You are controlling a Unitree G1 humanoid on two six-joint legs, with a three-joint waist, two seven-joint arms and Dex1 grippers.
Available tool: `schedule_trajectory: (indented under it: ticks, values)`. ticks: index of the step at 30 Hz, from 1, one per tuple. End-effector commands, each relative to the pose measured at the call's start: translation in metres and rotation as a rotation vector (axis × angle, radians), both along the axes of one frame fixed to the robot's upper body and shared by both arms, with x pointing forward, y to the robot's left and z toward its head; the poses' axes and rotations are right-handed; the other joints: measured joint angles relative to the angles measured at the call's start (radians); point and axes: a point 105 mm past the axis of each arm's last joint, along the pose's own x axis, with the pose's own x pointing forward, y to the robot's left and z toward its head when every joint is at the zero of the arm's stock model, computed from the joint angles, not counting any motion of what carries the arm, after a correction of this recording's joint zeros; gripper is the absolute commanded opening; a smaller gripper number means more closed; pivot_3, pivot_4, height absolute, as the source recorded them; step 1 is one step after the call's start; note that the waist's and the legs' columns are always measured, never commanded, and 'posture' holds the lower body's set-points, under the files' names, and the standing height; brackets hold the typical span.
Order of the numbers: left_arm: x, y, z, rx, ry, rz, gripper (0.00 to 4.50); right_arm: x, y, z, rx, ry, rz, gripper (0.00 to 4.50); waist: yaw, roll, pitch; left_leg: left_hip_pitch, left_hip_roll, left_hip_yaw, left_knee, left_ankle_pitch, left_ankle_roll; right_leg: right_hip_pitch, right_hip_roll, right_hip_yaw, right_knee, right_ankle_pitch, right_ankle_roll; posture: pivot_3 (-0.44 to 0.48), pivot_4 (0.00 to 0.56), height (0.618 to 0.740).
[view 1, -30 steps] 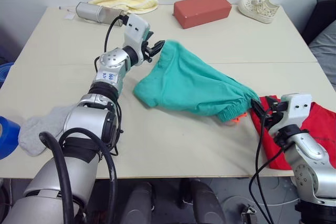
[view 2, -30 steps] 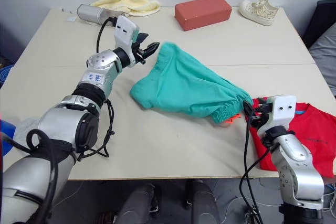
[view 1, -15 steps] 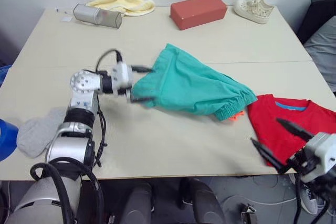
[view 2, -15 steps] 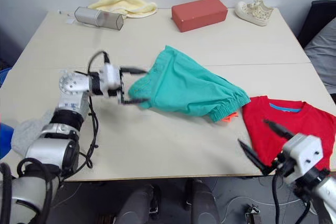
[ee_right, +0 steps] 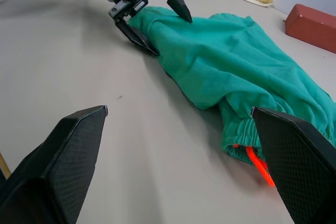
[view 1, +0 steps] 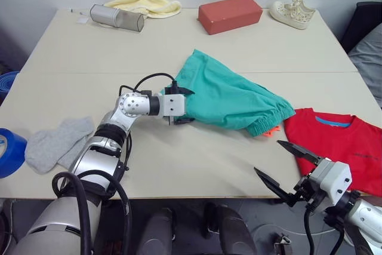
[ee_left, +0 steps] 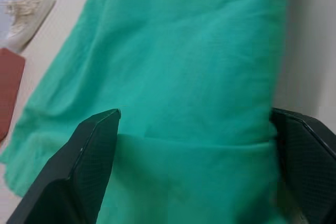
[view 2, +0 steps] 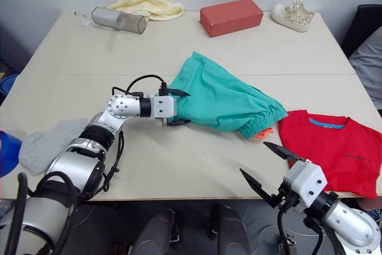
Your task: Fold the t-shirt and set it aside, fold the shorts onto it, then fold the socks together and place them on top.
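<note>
The shorts (view 1: pixel 233 101) lie folded across the middle of the bench (view 1: pixel 197 46), waistband and orange drawstring (view 1: pixel 271 131) toward the t-shirt (view 1: pixel 340 147), which lies flat at the bench's right edge. The left gripper (view 1: pixel 182 106) straddles the shorts' left end, fingers spread wide. The right gripper (view 1: pixel 286 168) hovers over the bench's front right part, wide open, holding nothing. The socks (view 1: pixel 57 143) rest at front left.

Shorts (view 1: pixel 233 100) soft matt cloth; table (view 1: pixel 179 46) smooth matt wood; socks (view 1: pixel 57 144) knit
</note>
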Motion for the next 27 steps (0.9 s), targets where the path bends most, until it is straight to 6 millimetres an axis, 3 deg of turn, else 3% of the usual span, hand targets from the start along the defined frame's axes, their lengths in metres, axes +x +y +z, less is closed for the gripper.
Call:
schedule_trajectory:
  ticks: [1, 3, 7, 11, 15, 18, 23, 27]
  values:
    - [0.007, -0.001, -0.01, 0.032, 0.049, 0.068, 3.24, -0.003, 0.008, 0.007, 0.011, -0.024, 0.008, 4.5, 0.0, 0.0, 0.0, 0.0, 0.0, 0.001, 0.0, -0.001, 0.0, 0.0, 0.0, 0.0, 0.0, 0.0, 0.0, 0.0, 0.15, 0.74]
    - [0.006, -0.001, -0.019, 0.047, 0.107, 0.08, 2.57, -0.003, 0.009, 0.008, 0.016, -0.022, 0.003, 4.5, -0.001, -0.001, -0.001, 0.0, 0.0, 0.002, 0.0, -0.002, 0.001, 0.0, 0.0, 0.0, -0.001, 0.0, 0.0, 0.0, 0.15, 0.74]
    - [-0.013, -0.001, -0.043, 0.059, 0.379, 0.009, 1.25, -0.005, 0.008, 0.008, 0.008, -0.016, -0.007, 4.5, -0.005, -0.005, -0.006, 0.003, 0.0, 0.004, 0.001, -0.002, 0.003, 0.002, -0.001, 0.001, -0.002, 0.0, 0.0, 0.0, 0.15, 0.74]
    - [-0.019, 0.009, -0.036, -0.036, 0.491, 0.005, 0.03, -0.009, 0.004, 0.008, -0.007, -0.006, -0.019, 4.5, -0.009, -0.004, -0.009, 0.003, 0.002, 0.004, 0.0, -0.003, 0.002, 0.003, 0.0, 0.001, -0.006, 0.0, 0.0, 0.0, 0.15, 0.74]
    - [-0.058, 0.025, -0.041, -0.053, 0.585, -0.004, 0.03, -0.017, -0.007, 0.009, -0.017, 0.018, -0.044, 4.5, -0.015, -0.003, -0.011, 0.005, 0.002, 0.005, -0.002, -0.004, 0.001, 0.001, 0.0, 0.004, -0.001, -0.002, -0.001, 0.0, 0.15, 0.74]
    - [-0.085, 0.026, -0.034, -0.168, 0.626, 0.092, 0.03, -0.023, -0.011, 0.007, -0.016, 0.048, -0.043, 4.5, -0.018, -0.001, -0.012, 0.008, 0.002, 0.006, -0.002, -0.004, -0.007, 0.001, 0.001, 0.007, 0.007, -0.009, -0.001, 0.0, 0.15, 0.74]
    - [-0.113, 0.026, -0.024, -0.302, 0.619, 0.256, 0.03, -0.026, -0.019, 0.006, -0.013, 0.075, -0.045, 4.5, 0.0, 0.0, -0.012, 0.009, 0.001, 0.006, 0.0, -0.009, 0.0, 0.001, 0.0, 0.011, 0.009, -0.012, 0.0, 0.0, 0.15, 0.74]
    - [-0.138, 0.026, -0.026, -0.338, 0.635, 0.314, 0.03, -0.027, -0.026, 0.005, -0.012, 0.093, -0.052, 4.5, -0.001, 0.0, -0.012, 0.007, 0.001, 0.005, 0.0, -0.009, -0.004, 0.002, 0.001, 0.012, 0.004, -0.014, 0.002, 0.0, 0.15, 0.74]
